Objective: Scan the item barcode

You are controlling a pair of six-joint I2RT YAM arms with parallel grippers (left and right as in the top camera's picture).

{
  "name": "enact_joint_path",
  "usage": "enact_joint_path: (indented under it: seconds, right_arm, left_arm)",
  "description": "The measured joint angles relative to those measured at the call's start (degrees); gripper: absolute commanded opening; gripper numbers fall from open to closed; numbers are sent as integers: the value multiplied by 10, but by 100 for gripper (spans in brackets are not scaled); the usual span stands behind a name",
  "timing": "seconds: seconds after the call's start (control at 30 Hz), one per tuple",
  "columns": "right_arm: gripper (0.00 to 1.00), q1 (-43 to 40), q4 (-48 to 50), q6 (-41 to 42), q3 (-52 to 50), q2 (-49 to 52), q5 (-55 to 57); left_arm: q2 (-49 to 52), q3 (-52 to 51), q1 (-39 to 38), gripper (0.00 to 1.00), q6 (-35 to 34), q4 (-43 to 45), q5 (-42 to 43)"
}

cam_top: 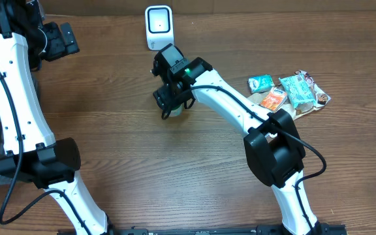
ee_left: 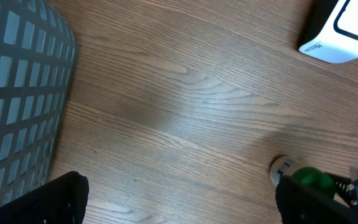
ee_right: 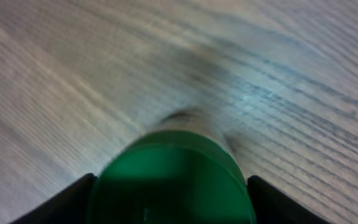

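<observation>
Bottle [cam_top: 173, 112], green-capped, pale body: stands upright on the wooden table [cam_top: 136, 170], near its middle, just in front of the scanner [cam_top: 158, 26] and directly under the right arm's wrist. In the left wrist view it shows low at the right edge, partly covered by a dark finger. In the right wrist view its green cap [ee_right: 173, 180] shows, large and blurred, with a bit of its pale body.

Right gripper [cam_top: 172, 103]: set down over the bottle, one finger [ee_right: 67, 202] at each side of the cap. The fingers meet the cap's edges in that view. Whether they press on it or merely flank it cannot be told.

Left gripper [cam_top: 61, 39]: at the far left of the table, well apart from the bottle. Its fingers [ee_left: 67, 196] are spread wide, with only bare wood between them. It holds nothing.

Scanner: white housing with a dark-rimmed window, upright at the far edge of the table. Its lower corner appears at the upper right of the left wrist view.

Snack packets [cam_top: 289, 91]: a small pile of several, teal, orange and brown, lying on the table to the right, well apart from the bottle.

Basket [ee_left: 17, 93]: grey, with a grid of openings in its wall, at the table's left side beside the left arm.
</observation>
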Motion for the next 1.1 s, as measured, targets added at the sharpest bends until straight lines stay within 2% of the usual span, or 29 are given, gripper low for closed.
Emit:
enact_joint_path:
  seconds: [0.2, 0.4, 0.43, 0.53, 0.6, 0.63, 0.7, 0.77, 0.83, 0.97, 1.1]
  right_arm:
    - [72, 3, -38, -59, 1, 0, 2]
    - [80, 3, -110, -175, 13, -10, 5]
    - [82, 3, -120, -201, 14, -17, 5]
    - [98, 3, -140, -269, 19, -40, 5]
    - [100, 2, -124, -284, 23, -54, 6]
    - [100, 3, -115, -276, 24, -56, 7]
    - [96, 2, -69, -210, 26, -57, 9]
    - [93, 2, -41, -115, 26, -57, 10]
    - [83, 2, -32, -30, 26, -57, 10]
    - [84, 2, -26, 127, 26, -57, 27]
    - [79, 2, -27, 231, 26, -53, 53]
  left_arm:
    - [0, 0, 0, 100, 0, 0, 0]
    - [0, 0, 0, 100, 0, 0, 0]
    - [0, 0, 0, 100, 0, 0, 0]
    - [0, 0, 0, 99, 0, 0, 0]
    - [0, 0, 0, 100, 0, 0, 0]
    - [0, 0, 0, 100, 0, 0, 0]
    - [0, 0, 0, 100, 0, 0, 0]
    - [0, 0, 0, 99, 0, 0, 0]
    - [0, 0, 0, 100, 0, 0, 0]
    - [0, 0, 0, 99, 0, 0, 0]
    - [0, 0, 0, 100, 0, 0, 0]
